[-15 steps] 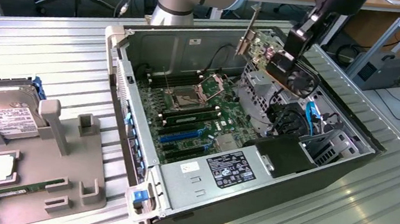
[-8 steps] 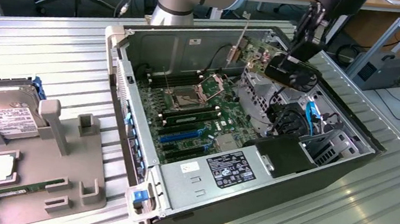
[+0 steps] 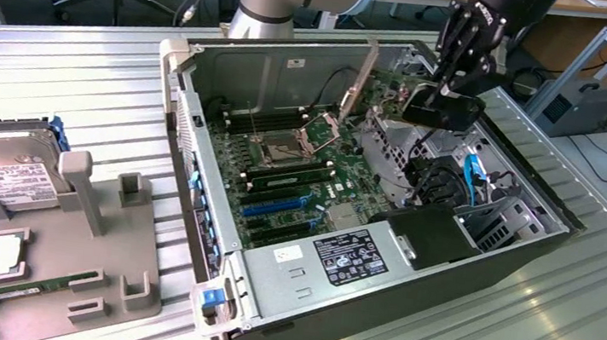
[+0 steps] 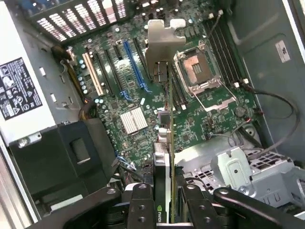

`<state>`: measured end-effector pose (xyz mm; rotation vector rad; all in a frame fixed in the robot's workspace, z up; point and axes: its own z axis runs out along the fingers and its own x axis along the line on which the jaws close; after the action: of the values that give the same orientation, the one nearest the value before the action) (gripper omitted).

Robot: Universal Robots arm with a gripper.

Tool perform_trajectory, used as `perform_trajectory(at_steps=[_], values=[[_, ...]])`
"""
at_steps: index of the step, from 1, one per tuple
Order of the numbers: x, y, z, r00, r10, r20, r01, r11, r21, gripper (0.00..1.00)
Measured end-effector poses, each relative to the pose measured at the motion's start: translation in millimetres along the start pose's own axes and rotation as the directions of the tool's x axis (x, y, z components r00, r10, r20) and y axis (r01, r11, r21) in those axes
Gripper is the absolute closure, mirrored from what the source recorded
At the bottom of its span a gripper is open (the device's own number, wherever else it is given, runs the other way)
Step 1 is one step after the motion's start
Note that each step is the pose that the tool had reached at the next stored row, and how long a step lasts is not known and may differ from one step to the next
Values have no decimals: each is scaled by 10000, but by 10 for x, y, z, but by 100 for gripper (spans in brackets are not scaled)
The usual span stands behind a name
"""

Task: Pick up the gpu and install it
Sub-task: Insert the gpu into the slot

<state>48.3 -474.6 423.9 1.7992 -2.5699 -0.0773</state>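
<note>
Claw [image 4: 164,206]: partly closed, clamped on gpu [image 4: 164,152].
Gpu: held edge-on over motherboard [image 4: 209,114], silver bracket [image 4: 164,40] at far end.
Case [image 3: 281,69]: open, lying on worktop [image 3: 561,319].

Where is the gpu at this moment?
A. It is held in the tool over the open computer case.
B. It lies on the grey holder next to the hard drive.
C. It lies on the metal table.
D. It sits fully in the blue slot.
A: the tool clamps the gpu edge-on above the motherboard.
</note>
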Motion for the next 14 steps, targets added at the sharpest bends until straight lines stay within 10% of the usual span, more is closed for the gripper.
perform_trajectory(at_steps=[9, 14], values=[[0, 0, 0, 9777, -2099, -84, 2099, 9777, -62, 73], [0, 2, 3, 9764, -2159, -61, 2158, 9764, -49, 73]])
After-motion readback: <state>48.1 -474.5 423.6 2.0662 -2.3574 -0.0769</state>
